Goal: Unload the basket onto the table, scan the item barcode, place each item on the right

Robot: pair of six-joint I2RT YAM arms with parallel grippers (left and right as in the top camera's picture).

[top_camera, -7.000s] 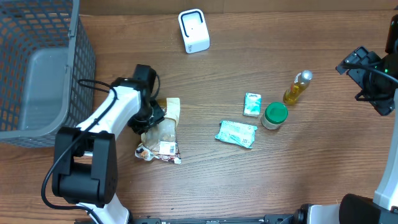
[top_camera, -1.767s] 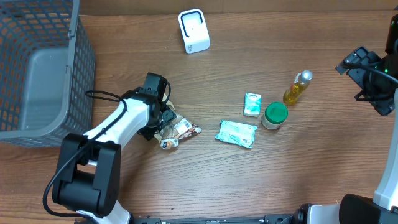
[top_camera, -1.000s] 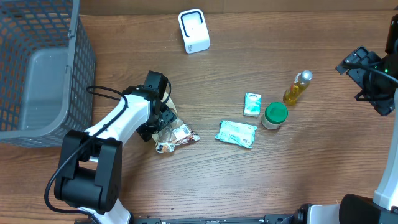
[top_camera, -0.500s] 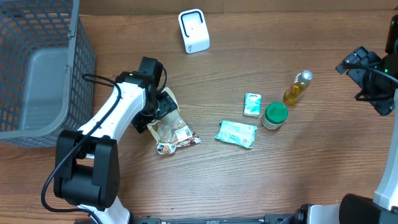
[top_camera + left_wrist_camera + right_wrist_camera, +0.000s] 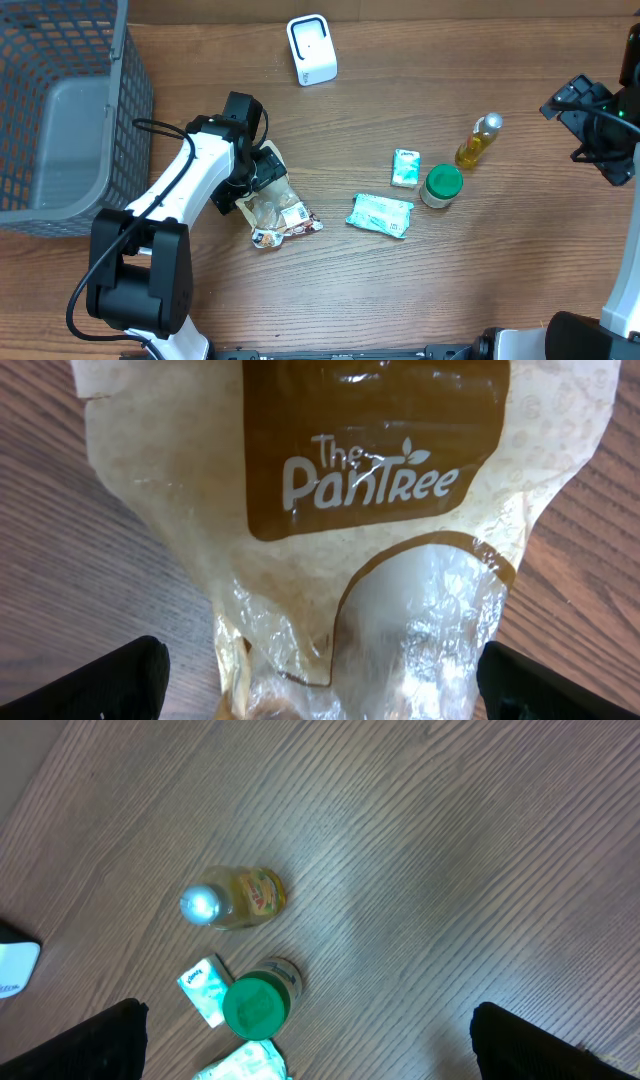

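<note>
The bag (image 5: 275,208) is lying flat on the table (image 5: 420,290), left of center, a bit below and left of the white scanner (image 5: 311,49) and well apart from it. Up close on the left wrist cam it's a tan and brown pouch (image 5: 350,560) with "The PanTree" printed on it and a crinkly clear window lower down. Can't spot a barcode from that angle.

The left gripper (image 5: 258,176) sits right over the bag's upper end. Its fingers (image 5: 110,675) are spread wide, one on each side of the pouch with bare wood showing in between, so nothing's actually pinched.

Right of the bag there's a teal packet (image 5: 381,214), then a smaller packet (image 5: 405,167), a green-lid jar (image 5: 441,185) just beside it, and a little yellow bottle (image 5: 478,140) near the jar. A gray mesh basket (image 5: 135,100) is off on the far left.

The right gripper (image 5: 575,110) hangs out at the far right edge, fingers (image 5: 90,1040) wide apart with nothing between them.
</note>
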